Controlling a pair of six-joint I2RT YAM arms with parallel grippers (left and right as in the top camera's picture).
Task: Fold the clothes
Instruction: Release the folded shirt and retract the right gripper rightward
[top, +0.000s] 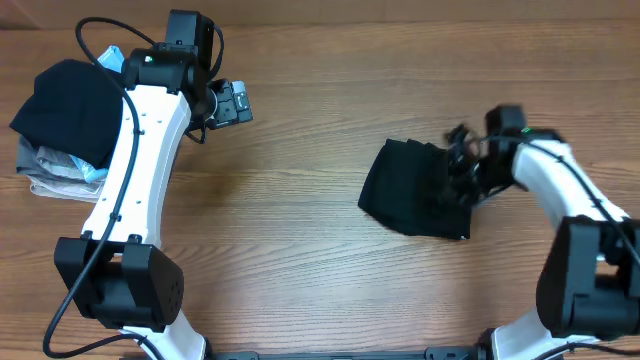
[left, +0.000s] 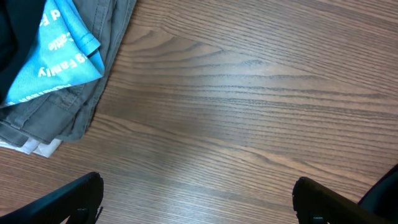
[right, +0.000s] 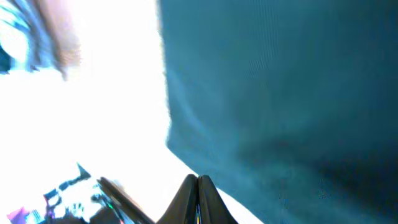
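Observation:
The clothes (top: 408, 190), a black shirt folded into a compact bundle, lie on the wooden table at centre right. In the right wrist view the same fabric (right: 280, 93) fills the right side and looks dark teal. My right gripper (top: 458, 165) hangs over the bundle's right edge. Its jaws are pressed together (right: 199, 182), with the tips at the cloth's border; whether any fabric is pinched between them does not show. My left gripper (top: 230, 100) is far away at the upper left. It is wide open (left: 199, 186) over bare wood, with nothing between its fingers.
A pile at the far left holds a black garment (top: 65, 105) on top of grey (left: 74, 106) and light-blue printed (left: 62, 53) garments. The left arm (top: 140, 170) runs along the left side of the table and the right arm (top: 570, 200) along the right.

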